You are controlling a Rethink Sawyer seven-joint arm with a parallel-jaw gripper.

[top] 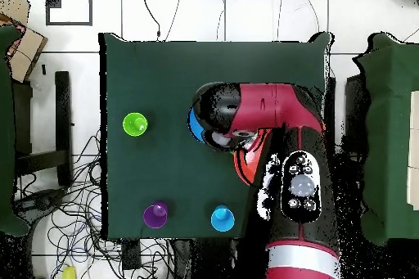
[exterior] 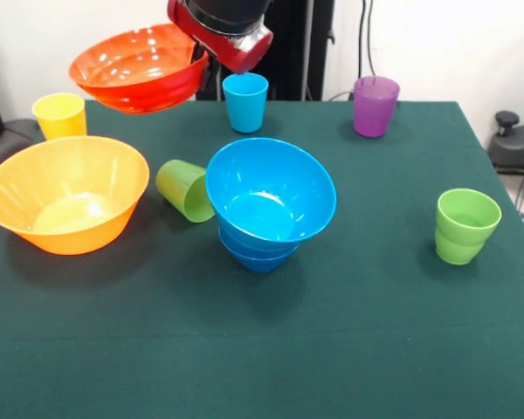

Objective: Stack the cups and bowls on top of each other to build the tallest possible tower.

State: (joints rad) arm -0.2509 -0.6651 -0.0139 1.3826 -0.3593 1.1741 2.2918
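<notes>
At the bottom of the front view you see only bare green table (exterior: 262, 349). Moving up, at centre frame, your stack of blue bowls (exterior: 269, 202) stands tilted toward the camera: a big light blue bowl on top, nested in two more blue ones beneath. Just left of it a green cup (exterior: 184, 188) lies on its side, mouth pointing lower right, close to the stack though you cannot tell if they touch. Further left sits the big yellow-orange bowl (exterior: 66, 194), upright and empty. At the right, well apart from the rest, a second green cup (exterior: 465, 224) stands upright.

Higher in the frame, a yellow cup (exterior: 59, 115) stands at the upper left, a light blue cup (exterior: 245, 101) at top centre and a translucent purple cup (exterior: 375, 106) to its right, all upright.

At the very top, the gripper (exterior: 203, 59) holds the orange-red bowl (exterior: 140, 68) by its right rim, lifted clear of the table and tilted; the fingers themselves show on either side of the bowl's edge.

In the overhead view the arm (top: 270, 112) covers most of the middle, leaving only a sliver of blue bowl visible at its left end.
</notes>
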